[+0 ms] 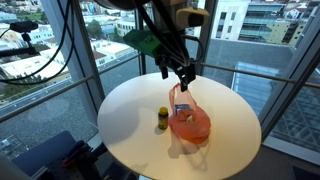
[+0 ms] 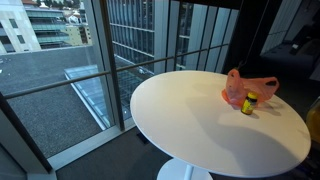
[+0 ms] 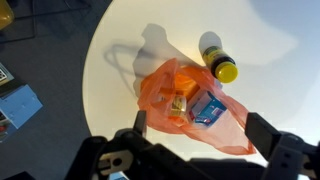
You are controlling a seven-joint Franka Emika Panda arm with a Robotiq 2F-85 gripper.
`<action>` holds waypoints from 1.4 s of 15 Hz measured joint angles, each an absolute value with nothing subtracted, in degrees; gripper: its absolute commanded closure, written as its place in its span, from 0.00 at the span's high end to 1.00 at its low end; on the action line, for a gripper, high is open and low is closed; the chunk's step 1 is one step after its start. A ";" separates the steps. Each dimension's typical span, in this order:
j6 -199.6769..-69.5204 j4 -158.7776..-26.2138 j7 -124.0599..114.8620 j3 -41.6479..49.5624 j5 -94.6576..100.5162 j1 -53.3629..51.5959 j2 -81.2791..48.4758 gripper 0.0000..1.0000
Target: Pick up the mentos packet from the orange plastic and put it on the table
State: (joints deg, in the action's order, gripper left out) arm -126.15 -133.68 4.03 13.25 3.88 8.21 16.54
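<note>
An orange plastic bag (image 1: 190, 122) lies on the round white table (image 1: 130, 115); it also shows in an exterior view (image 2: 238, 87) and in the wrist view (image 3: 190, 105). Inside it lies a blue and white packet (image 3: 206, 107), which looks like the mentos packet, next to a small yellowish item (image 3: 177, 103). My gripper (image 1: 184, 78) hangs well above the bag, apart from it. In the wrist view the gripper (image 3: 200, 130) is open and empty, with its fingers spread on either side of the bag's near end.
A small bottle with a yellow cap (image 1: 162, 119) stands on the table beside the bag, also seen in an exterior view (image 2: 250, 103) and in the wrist view (image 3: 218, 59). The table edge (image 3: 95, 60) curves close by. Glass windows (image 2: 140, 40) surround the table.
</note>
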 measured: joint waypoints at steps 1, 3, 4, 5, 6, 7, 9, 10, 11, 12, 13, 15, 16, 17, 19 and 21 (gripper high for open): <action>-127.01 -133.08 3.43 13.24 3.88 8.39 15.07 1.00; -128.55 -131.86 2.47 13.24 3.88 8.75 12.26 1.00; -129.38 -131.37 2.04 13.22 3.89 8.94 10.95 1.00; -130.23 -130.89 1.50 13.20 3.96 9.12 9.66 1.00; -131.00 -130.46 1.08 13.20 4.00 9.27 8.46 1.00; -131.68 -130.06 0.62 13.20 4.04 9.41 7.28 1.00; -132.53 -129.29 -0.12 13.20 4.10 9.64 5.42 1.00; -132.73 -128.86 -0.41 13.20 4.10 9.72 4.65 1.00; -132.83 -128.53 -0.76 13.20 4.16 9.76 4.11 1.00; -132.92 -128.23 -1.12 13.20 4.24 9.77 3.82 1.00; -132.94 -127.93 -1.31 13.20 4.25 9.77 3.67 1.00; -132.94 -127.57 -1.51 13.20 4.26 9.77 3.61 1.00; -132.94 -127.53 -1.58 13.20 4.26 9.77 3.61 1.00; -132.94 -127.53 -1.63 13.20 4.26 9.77 3.60 1.00; -132.94 -127.53 -1.71 13.20 4.26 9.77 3.60 1.00; -132.93 -127.61 -1.72 13.17 4.26 9.77 3.51 1.00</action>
State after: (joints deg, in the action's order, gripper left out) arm -132.93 -127.61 -1.72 13.17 4.26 9.77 3.51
